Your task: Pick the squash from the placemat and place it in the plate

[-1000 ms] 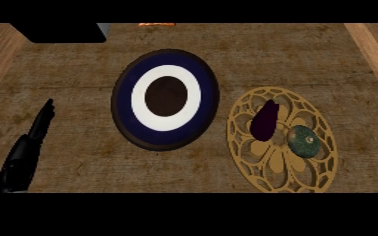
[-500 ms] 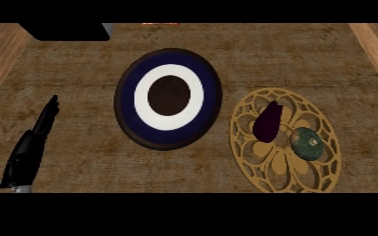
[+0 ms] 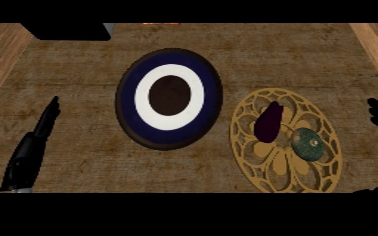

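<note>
Squash [image 3: 308, 144] is sitting on the placemat [image 3: 287, 172], on its right half, so it's over toward the counter's right edge and a bit toward the near edge. It's the small round dark green thing with a pale spot on top. Nothing is touching it.

Going by size: the counter [image 3: 81, 75] is a rough brown woven-looking surface that carries everything. There's a strip of lighter wood along its left edge and another at the far right corner. A black block [image 3: 66, 31] sits at the far left corner, cut off by the top of the view.

Next is the plate [image 3: 169, 98], pretty much mid-counter. Dark rim, navy ring, white ring, dark brown middle. It's got nothing on it.

Then the placemat, a round golden openwork one with a petal pattern, just beside the plate on its right and closer to the near edge. The two look like they almost meet, can't tell if they actually touch.

On the mat's left half there's also an eggplant [image 3: 269, 122], dark purple, long, tilted with its narrow end pointing away. It's just beside the squash, apart from it.

Left hand [image 3: 40, 130] is over by the counter's left edge, fingers straight and pointing away, released, holding nothing, well apart from the plate.

Right hand [image 3: 373, 106] only shows as a black sliver at the right edge, so I can't tell its state.
</note>
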